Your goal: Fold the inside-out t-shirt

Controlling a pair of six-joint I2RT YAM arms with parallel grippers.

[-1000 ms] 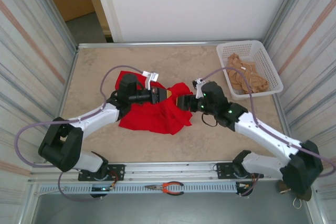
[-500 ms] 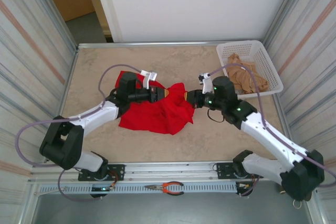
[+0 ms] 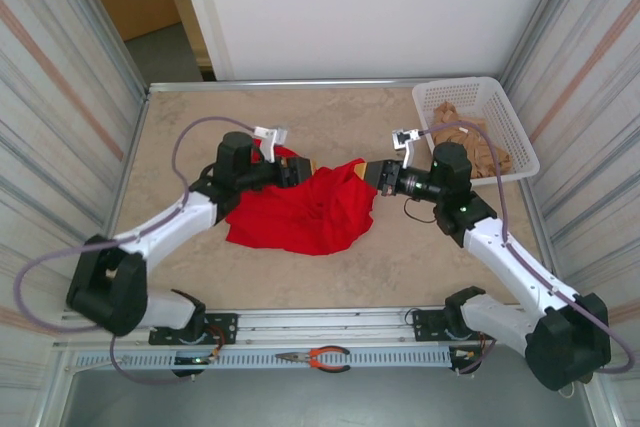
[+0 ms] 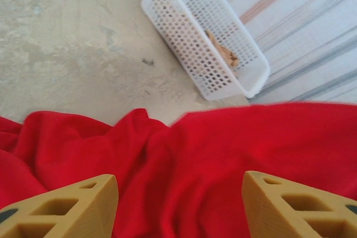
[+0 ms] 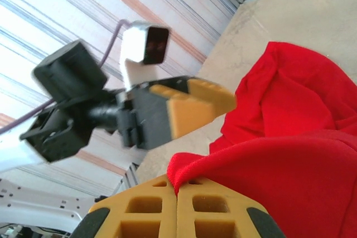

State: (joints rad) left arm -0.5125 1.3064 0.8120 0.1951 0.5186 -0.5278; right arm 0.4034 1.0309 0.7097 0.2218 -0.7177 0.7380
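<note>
- Wider spread on the inside-out t-shirt [image 3: 300, 219] than a second back: still crumpled mid-table [image 3: 200, 122], with the right edge lifted up.
- Arms slightly further apart since then, still nose to nose over the red cloth.
- Right gripper [image 3: 378, 175] gone from open to clamped tight on a red fold, hauled upward.
- Left gripper [image 3: 298, 167] gone from pinched shut to jaws well apart, nothing between them, backed off above the middle of the shirt's back edge.
- From the left wrist: tan fingertips [image 4: 72, 210] spread wide above red cloth, the basket beyond them, a scrap of tan garment [image 4: 223, 54] inside.
- From the right wrist: the bite itself, a fold caught between closed fingers, too small to make out from above.
- From above: pliers [image 3: 320, 357] on the near rail.
</note>
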